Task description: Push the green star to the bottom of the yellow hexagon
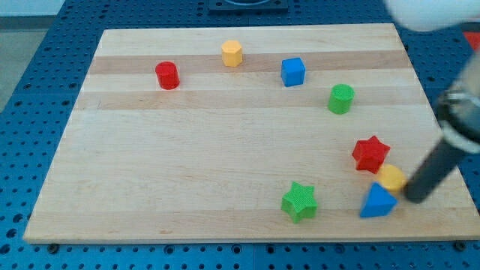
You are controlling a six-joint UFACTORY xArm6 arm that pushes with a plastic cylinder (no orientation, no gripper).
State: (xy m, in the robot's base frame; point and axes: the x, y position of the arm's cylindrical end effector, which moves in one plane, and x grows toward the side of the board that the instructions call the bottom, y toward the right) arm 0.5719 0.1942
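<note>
No readable writing. Green star [300,201], ribbed and intact, well away at five o'clock from yellow hexagon [232,54]. Tip [413,198] at three o'clock, beside yellow cylinder [391,178]; no fingers fitted.

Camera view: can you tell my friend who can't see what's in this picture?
My tip sits at the view's right, beside a small yellow block, with a blue triangle and red star close by. The green star lies near the wooden board's bottom, far from the yellow hexagon up top.
</note>
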